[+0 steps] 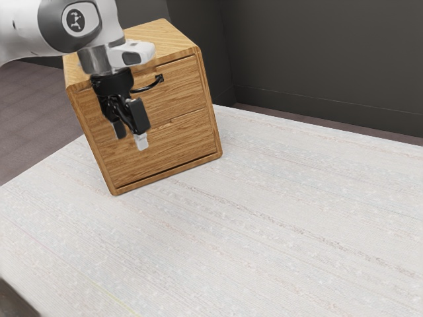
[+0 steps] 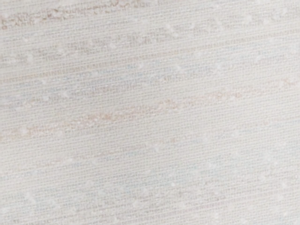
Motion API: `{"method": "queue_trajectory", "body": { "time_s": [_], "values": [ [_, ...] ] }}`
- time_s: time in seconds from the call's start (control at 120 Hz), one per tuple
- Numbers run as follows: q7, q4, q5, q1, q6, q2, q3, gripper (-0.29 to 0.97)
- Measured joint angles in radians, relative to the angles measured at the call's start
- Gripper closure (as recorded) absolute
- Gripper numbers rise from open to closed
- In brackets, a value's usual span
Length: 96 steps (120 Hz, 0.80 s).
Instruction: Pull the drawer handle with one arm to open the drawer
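Observation:
A wooden cabinet (image 1: 152, 105) stands at the far left of the table in the exterior view, with two drawer fronts facing me. The upper drawer (image 1: 175, 89) carries a curved black handle (image 1: 152, 84) and sits flush with the cabinet front. My gripper (image 1: 130, 135) hangs in front of the cabinet, pointing down, just below and to the exterior view's left of the handle. Its fingers (image 1: 141, 135) stand apart with nothing between them, and they do not touch the handle. The wrist view looks down on pale tabletop (image 2: 150, 112).
The pale woven-looking tabletop (image 1: 277, 218) stretches wide toward the exterior view's right and front. A dark wall (image 1: 317, 53) runs behind the table. The lower drawer (image 1: 178, 139) lies beneath the upper one.

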Motion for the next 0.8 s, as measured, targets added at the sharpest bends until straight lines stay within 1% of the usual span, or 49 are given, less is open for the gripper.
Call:
{"method": "queue_trajectory", "body": {
  "time_s": [0.033,0.117,0.242,0.408,0.65,0.683,0.758,0.8],
  "values": [
    [0.018,-0.001,-0.005,-0.003,0.018,0.000,0.008,0.00],
    [0.058,-0.005,-0.045,0.006,0.052,0.000,0.053,0.00],
    [0.108,-0.006,-0.075,0.007,0.083,0.001,0.065,0.00],
    [0.160,0.029,-0.086,0.006,0.079,-0.008,0.070,0.00],
    [0.209,0.030,-0.086,0.009,0.057,-0.007,0.076,0.00],
    [0.213,0.034,-0.079,0.012,0.054,-0.020,0.076,0.00],
    [0.213,0.074,-0.056,0.015,0.046,-0.109,0.073,0.00],
    [0.211,0.097,-0.051,0.020,0.052,-0.136,0.066,0.00]
  ]
}}
